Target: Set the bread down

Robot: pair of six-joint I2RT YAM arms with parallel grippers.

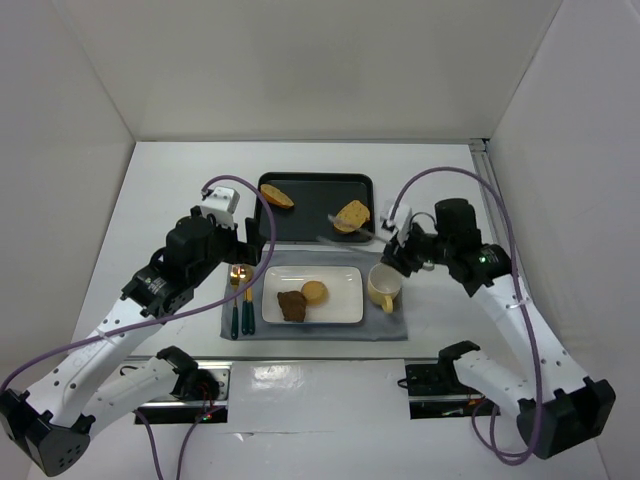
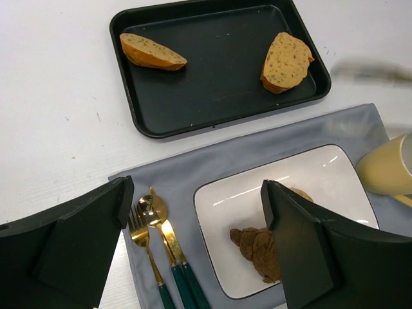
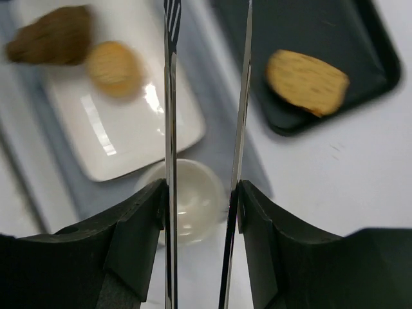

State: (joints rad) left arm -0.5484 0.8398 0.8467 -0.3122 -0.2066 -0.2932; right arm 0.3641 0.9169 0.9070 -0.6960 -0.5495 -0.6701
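Observation:
Two tan bread slices lie in the black tray [image 1: 315, 184]: one at its left [image 1: 277, 195], one at its right [image 1: 351, 215]. My right gripper [image 1: 400, 247] is shut on metal tongs [image 1: 345, 230], whose tips reach toward the right slice. In the right wrist view [image 3: 201, 193] the tong arms [image 3: 170, 96] stand apart with nothing between them, and the slice [image 3: 307, 82] lies to their right. My left gripper [image 1: 240, 255] is open and empty over the white plate [image 2: 309, 174] and cutlery, as the left wrist view [image 2: 196, 196] shows.
The white plate [image 1: 340, 290] on a grey placemat [image 1: 385, 325] holds a brown piece [image 1: 292, 306] and a round tan piece [image 1: 314, 291]. A yellow cup [image 1: 383, 287] stands at its right. Gold cutlery with green handles [image 1: 240, 300] lies at its left.

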